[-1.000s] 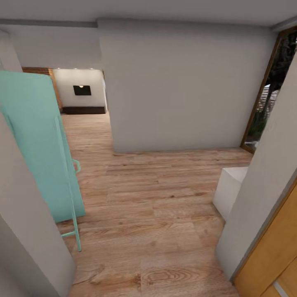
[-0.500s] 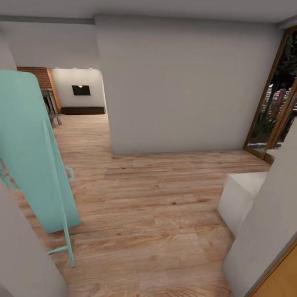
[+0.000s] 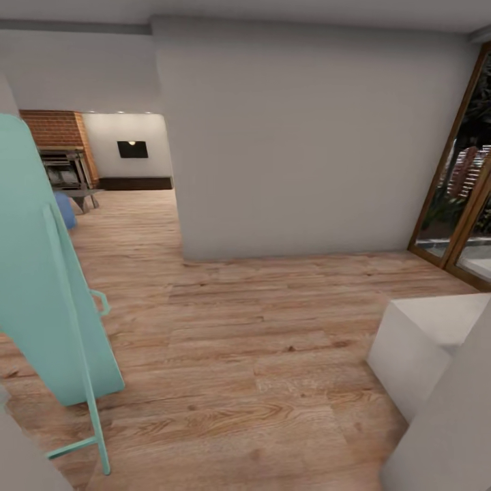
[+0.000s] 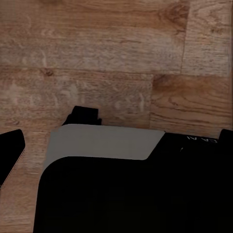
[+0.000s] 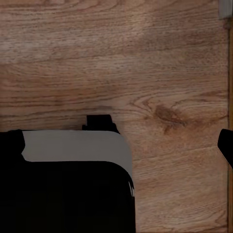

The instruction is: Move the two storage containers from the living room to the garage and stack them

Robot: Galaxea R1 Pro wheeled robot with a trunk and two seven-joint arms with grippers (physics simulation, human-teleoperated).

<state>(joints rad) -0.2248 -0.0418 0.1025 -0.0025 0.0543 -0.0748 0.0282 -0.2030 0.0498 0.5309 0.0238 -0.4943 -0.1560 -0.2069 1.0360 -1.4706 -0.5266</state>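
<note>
Robot body from the wrist cams: chunky black shell

Left wrist housing [image 4: 126, 194] is matte black with a pale grey rounded panel and faint white lettering; right wrist housing [image 5: 63, 189] looks the same.

- Light wood-plank flooring [image 4: 111, 53] spans the far part of the left wrist view, its boards showing brown grain, knots and seams between planks.
- A black robot body [image 4: 136, 194] takes up the near part, with a pale grey panel [image 4: 104, 141] across its upper face.
- A small black piece [image 4: 85, 115] juts out just past the grey panel.
- Another black part [image 4: 10, 150] sits at one edge, apart from the main body.
</note>
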